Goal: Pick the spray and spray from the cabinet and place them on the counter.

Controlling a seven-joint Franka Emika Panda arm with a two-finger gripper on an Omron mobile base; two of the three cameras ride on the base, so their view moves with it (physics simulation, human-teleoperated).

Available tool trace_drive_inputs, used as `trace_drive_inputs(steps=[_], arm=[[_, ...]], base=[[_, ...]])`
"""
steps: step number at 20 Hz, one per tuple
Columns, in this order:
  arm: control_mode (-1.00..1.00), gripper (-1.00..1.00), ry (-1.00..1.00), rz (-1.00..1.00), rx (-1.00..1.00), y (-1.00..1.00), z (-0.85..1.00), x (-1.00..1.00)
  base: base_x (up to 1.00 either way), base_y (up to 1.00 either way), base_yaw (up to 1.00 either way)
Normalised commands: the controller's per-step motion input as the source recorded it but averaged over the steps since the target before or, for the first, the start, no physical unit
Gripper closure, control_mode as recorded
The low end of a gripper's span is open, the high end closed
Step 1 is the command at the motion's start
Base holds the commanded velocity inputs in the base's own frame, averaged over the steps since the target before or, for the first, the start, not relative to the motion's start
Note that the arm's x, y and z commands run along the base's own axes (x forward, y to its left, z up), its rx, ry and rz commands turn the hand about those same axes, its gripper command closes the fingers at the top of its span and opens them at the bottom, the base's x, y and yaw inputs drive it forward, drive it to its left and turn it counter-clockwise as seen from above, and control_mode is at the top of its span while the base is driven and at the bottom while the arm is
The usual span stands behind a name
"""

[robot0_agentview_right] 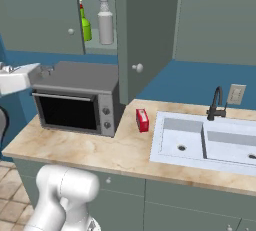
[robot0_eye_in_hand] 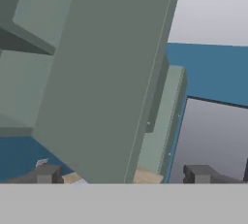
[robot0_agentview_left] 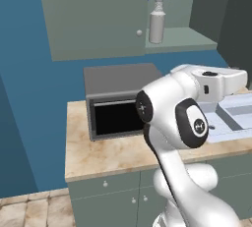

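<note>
The tall grey-white spray point(robot0_agentview_left: 157, 20) point(robot0_agentview_right: 105, 21) stands upright on the shelf of the open cabinet point(robot0_agentview_left: 93, 19). The shorter green spray point(robot0_agentview_right: 85, 25) stands just left of it, partly hidden by the closed left door. In the hand view my gripper point(robot0_eye_in_hand: 122, 175) is open, its dark fingertips point(robot0_eye_in_hand: 46, 174) wide apart with nothing between them. It faces the tilted edge of the open cabinet door point(robot0_eye_in_hand: 106, 82) point(robot0_agentview_right: 145, 35). My white hand point(robot0_agentview_left: 216, 81) point(robot0_agentview_right: 20, 77) hovers at toaster-oven height, well below the shelf. The beige counter point(robot0_agentview_left: 108, 152) point(robot0_agentview_right: 115, 150) lies underneath.
A grey toaster oven point(robot0_agentview_left: 118, 98) point(robot0_agentview_right: 75, 100) stands on the counter under the cabinet. A flat red box point(robot0_agentview_right: 142, 120) sits between it and the pale sink point(robot0_agentview_right: 200, 140) with its dark faucet point(robot0_agentview_right: 216, 102). The open door juts out over the counter.
</note>
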Motion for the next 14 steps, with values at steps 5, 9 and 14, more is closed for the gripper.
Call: trace_drive_inputs(steps=[5, 9, 14], arm=[[-1.0, -1.0, 0.0, -0.11, -0.01, -0.5, 0.0, 0.17], [-1.0, -1.0, 0.02, -0.07, 0.0, -0.48, 0.02, 0.21], [-1.0, -1.0, 0.04, -0.06, 0.0, -0.46, 0.06, 0.25]], base=[[0.0, 0.0, 0.0], [0.0, 0.0, 0.0], [0.0, 0.0, 0.0]])
